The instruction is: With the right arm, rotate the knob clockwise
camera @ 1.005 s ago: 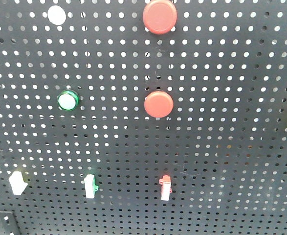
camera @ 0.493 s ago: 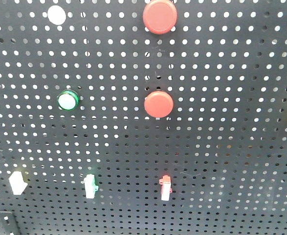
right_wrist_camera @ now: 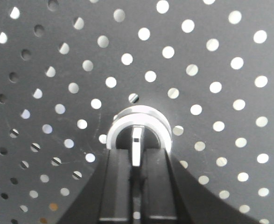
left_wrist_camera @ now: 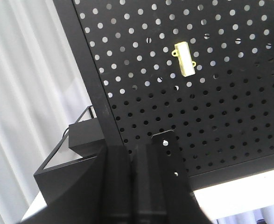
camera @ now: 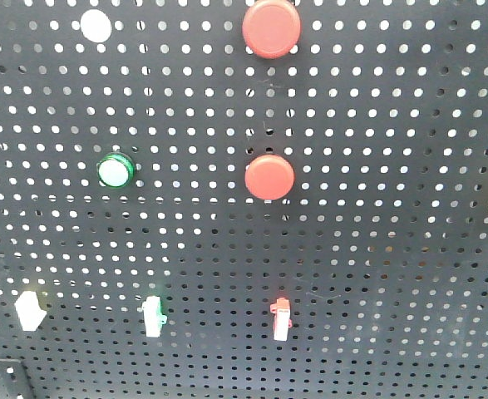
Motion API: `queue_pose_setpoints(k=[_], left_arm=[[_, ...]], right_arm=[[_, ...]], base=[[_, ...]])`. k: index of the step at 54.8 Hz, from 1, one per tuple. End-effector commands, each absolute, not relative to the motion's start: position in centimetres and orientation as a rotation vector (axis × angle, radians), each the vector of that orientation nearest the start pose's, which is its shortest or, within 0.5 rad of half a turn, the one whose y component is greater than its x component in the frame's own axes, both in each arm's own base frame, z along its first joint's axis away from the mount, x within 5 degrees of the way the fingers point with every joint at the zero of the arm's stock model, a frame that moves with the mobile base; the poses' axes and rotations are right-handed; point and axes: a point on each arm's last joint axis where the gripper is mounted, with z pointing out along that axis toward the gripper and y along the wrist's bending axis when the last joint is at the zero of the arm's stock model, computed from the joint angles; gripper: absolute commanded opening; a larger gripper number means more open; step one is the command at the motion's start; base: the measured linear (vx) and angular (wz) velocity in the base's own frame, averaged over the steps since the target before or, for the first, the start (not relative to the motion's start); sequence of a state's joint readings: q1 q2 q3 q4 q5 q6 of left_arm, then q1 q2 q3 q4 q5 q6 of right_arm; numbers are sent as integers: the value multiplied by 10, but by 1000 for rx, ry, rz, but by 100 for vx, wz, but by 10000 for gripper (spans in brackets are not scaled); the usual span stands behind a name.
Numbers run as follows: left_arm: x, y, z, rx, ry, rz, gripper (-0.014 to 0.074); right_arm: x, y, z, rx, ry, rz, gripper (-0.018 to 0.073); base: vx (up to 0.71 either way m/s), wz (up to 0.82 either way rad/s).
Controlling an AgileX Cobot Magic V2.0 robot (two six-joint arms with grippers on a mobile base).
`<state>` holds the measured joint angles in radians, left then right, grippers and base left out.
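Observation:
The knob (right_wrist_camera: 137, 117) shows only in the right wrist view: a round black selector with a silver ring and a pale upright handle, mounted on the black pegboard (right_wrist_camera: 211, 56). My right gripper (right_wrist_camera: 136, 155) is shut on the handle, one black finger (right_wrist_camera: 117, 182) on each side of it. My left gripper (left_wrist_camera: 134, 156) is shut and empty, held low by the pegboard's left frame (left_wrist_camera: 92, 84). Neither gripper nor the knob shows in the front view.
The front view shows the pegboard (camera: 393, 125) with two red buttons (camera: 271, 27) (camera: 269, 176), a green button (camera: 115, 170), a white button (camera: 96, 25) and three small switches (camera: 282, 320). A yellow switch (left_wrist_camera: 185, 59) and a black box (left_wrist_camera: 83, 135) show in the left wrist view.

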<state>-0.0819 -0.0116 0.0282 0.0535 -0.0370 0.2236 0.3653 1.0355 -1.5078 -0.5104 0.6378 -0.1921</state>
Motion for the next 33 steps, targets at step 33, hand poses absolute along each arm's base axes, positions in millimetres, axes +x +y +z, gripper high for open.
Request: queue_pose_setpoints(k=[33], left_arm=[[55, -5, 204, 254, 1383, 144, -6]], right_arm=[[173, 44, 547, 187, 1520, 412, -8]], base=[[0, 0]])
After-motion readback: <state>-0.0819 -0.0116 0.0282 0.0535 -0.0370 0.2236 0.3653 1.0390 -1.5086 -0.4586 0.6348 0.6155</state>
